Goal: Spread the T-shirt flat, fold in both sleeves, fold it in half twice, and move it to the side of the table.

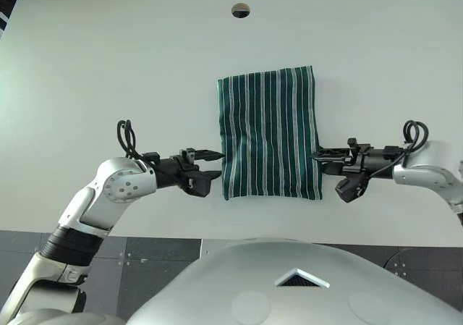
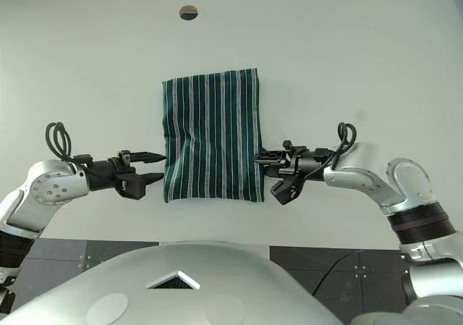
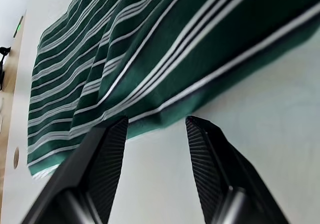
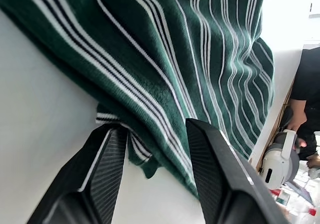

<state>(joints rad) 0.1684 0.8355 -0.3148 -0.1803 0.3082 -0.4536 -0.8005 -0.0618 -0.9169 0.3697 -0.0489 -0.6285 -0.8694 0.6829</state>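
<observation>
**Green white-striped T-shirt [image 1: 269, 133] folded to a rectangle, an open claw at each side**

The shirt lies flat on the smooth white table [image 1: 108, 64], about midway across it and towards the near half. It is folded into an upright rectangle, with the stripes running away from the robot. Its far edge is a little wavy, and its near edge lies well short of the table's front rim.

The black two-fingered left gripper [image 1: 215, 163] rests low over the tabletop at the lower part of the shirt's left edge. Its fingers are spread apart and hold nothing, and their tips are just at the fold. In the left wrist view the layered hem runs right across the gap between the ribbed fingers [image 3: 107, 154].

The black two-fingered right gripper [image 1: 319, 160] sits at the same height on the opposite edge. Its fingers are also apart. The right wrist view shows a loose corner of the striped hem lying between them without being pinched.

A small round hole [image 1: 240, 10] lies in the table's far part, well apart from the shirt.
</observation>
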